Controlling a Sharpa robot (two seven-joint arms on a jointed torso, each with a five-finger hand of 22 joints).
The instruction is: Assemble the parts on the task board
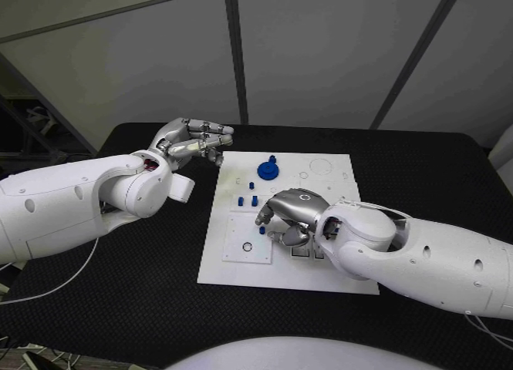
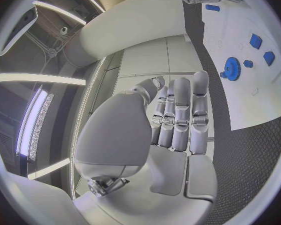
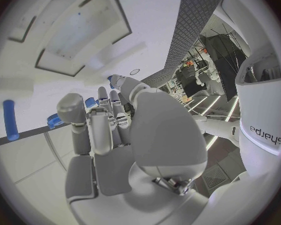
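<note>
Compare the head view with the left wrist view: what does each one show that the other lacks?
Head view alone: the right hand over the middle of the white board, and the small square plate with a ring at the board's near left corner. Left wrist view alone: the left hand from its palm side, fingers side by side and holding nothing. Both: the board and the blue gear on it, with small blue pieces nearby.
</note>
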